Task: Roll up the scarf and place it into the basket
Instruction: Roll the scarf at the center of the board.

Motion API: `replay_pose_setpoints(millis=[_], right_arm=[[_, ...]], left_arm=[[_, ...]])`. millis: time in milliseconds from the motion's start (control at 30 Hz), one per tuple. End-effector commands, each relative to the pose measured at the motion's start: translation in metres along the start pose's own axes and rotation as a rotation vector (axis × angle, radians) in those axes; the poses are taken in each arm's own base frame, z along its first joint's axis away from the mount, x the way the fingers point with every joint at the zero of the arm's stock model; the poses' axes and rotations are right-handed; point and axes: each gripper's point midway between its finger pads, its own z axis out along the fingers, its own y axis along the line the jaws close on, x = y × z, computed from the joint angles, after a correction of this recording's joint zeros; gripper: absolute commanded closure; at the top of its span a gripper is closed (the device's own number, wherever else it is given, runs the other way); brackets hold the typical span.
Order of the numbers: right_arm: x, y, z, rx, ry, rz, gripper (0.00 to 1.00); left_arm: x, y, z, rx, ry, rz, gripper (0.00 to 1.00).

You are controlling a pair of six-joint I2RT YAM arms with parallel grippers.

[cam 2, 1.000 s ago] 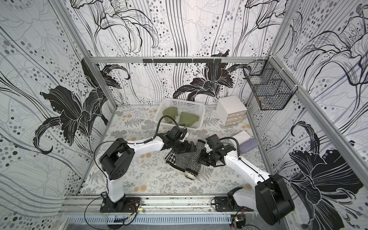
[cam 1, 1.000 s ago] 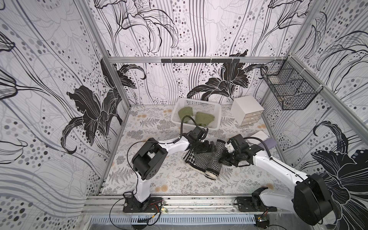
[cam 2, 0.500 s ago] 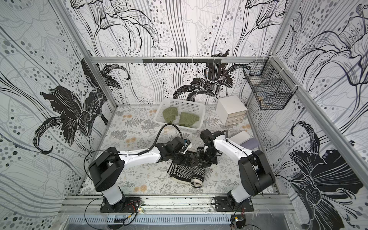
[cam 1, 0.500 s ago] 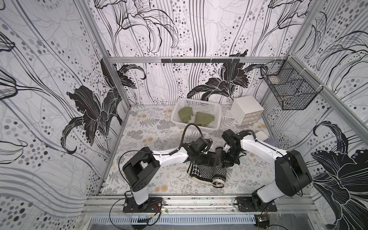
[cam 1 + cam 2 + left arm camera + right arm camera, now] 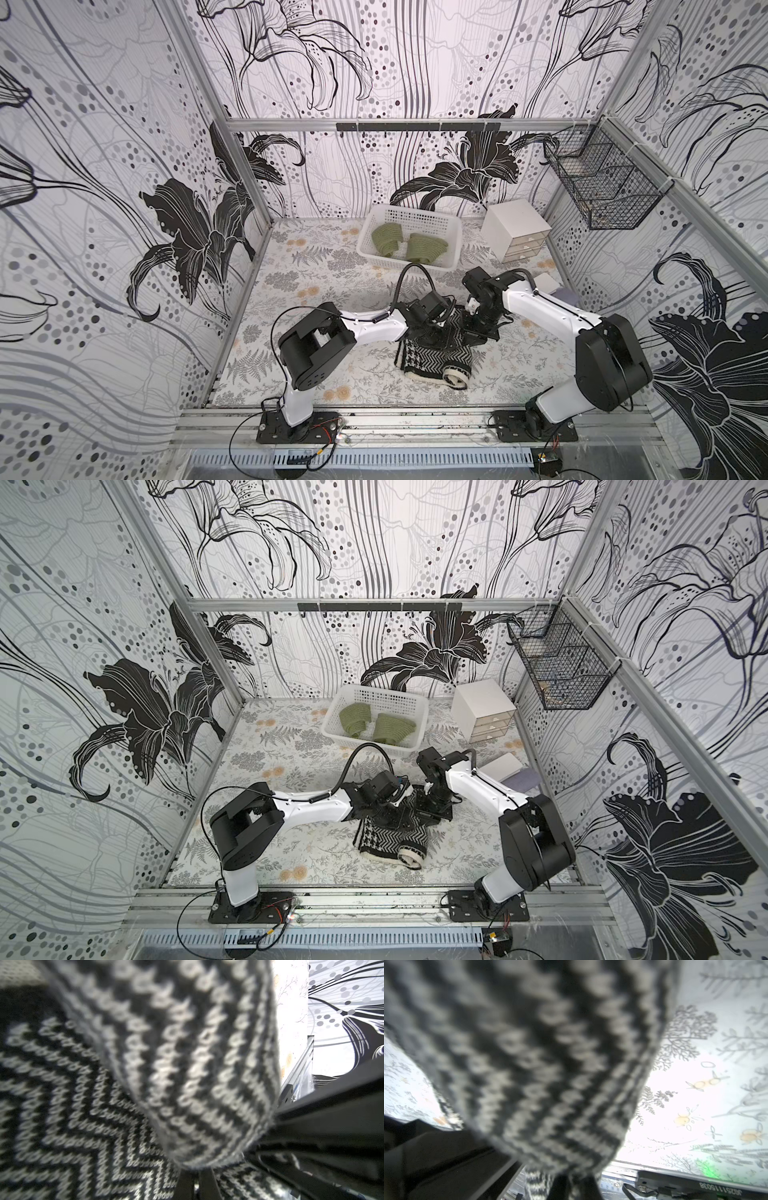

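Left gripper (image 5: 196,1185) is clamped on a raised fold of the scarf (image 5: 434,359); whether the right gripper (image 5: 574,1187) grips or merely touches the knit cannot be told. Scarf lies on the table (image 5: 332,291) between both arms, near end rolled, far edge lifted, well apart from the basket (image 5: 415,216), which holds 2 green rolls (image 5: 386,241). Assessment: rolling incomplete. Next move requires a level hold at both corners to wind the flat remainder.

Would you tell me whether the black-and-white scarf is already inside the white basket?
No, the scarf lies on the table in front of the basket, which holds only green rolls.
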Motion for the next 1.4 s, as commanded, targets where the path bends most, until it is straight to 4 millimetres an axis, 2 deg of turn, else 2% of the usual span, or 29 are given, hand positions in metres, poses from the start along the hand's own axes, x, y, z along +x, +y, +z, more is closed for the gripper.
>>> replay_pose_setpoints(millis=[0,67,133,233,300,400,533,667,800,867,1033,1300,1333,1367], right_arm=[[0.012,-0.01,-0.013,0.032,-0.028,-0.021,0.59],[0.018,-0.028,-0.019,0.101,-0.062,-0.018,0.49],[0.021,-0.045,-0.02,0.163,-0.093,-0.011,0.45],[0.026,-0.064,-0.015,0.233,-0.104,0.01,0.44],[0.026,-0.069,-0.006,0.231,-0.109,0.028,0.44],[0.019,-0.061,0.01,0.175,-0.113,0.02,0.44],[0.0,-0.024,0.029,-0.006,-0.139,-0.038,0.44],[-0.017,0.016,0.034,-0.218,-0.196,-0.086,0.44],[-0.024,0.048,0.039,-0.401,-0.217,-0.104,0.43],[-0.024,0.059,0.045,-0.479,-0.214,-0.094,0.43],[-0.017,0.09,0.039,-0.589,-0.229,-0.141,0.43],[-0.008,0.142,0.043,-0.721,-0.161,-0.2,0.39],[-0.005,0.151,0.044,-0.735,-0.154,-0.217,0.4],[-0.002,0.157,0.046,-0.736,-0.145,-0.232,0.48]], left_arm=[[-0.004,0.029,-0.001,-0.066,-0.039,-0.083,1.0],[0.004,0.048,-0.004,-0.11,-0.026,-0.127,1.0],[0.014,0.062,-0.007,-0.155,-0.011,-0.147,1.0],[0.023,0.071,-0.007,-0.172,-0.002,-0.166,1.0],[0.025,0.074,-0.004,-0.18,0.006,-0.17,1.0],[0.023,0.074,-0.002,-0.18,0.008,-0.169,1.0],[0.028,0.08,0.002,-0.187,0.023,-0.184,1.0],[0.033,0.087,0.008,-0.181,0.031,-0.195,1.0],[0.032,0.089,0.019,-0.157,0.047,-0.199,1.0],[0.032,0.089,0.025,-0.139,0.055,-0.199,1.0],[0.029,0.086,0.029,-0.087,0.052,-0.201,1.0],[0.015,0.066,0.031,0.008,0.025,-0.143,0.98],[0.014,0.064,0.031,0.017,0.022,-0.139,0.97],[0.012,0.06,0.03,0.027,0.019,-0.129,0.97]])
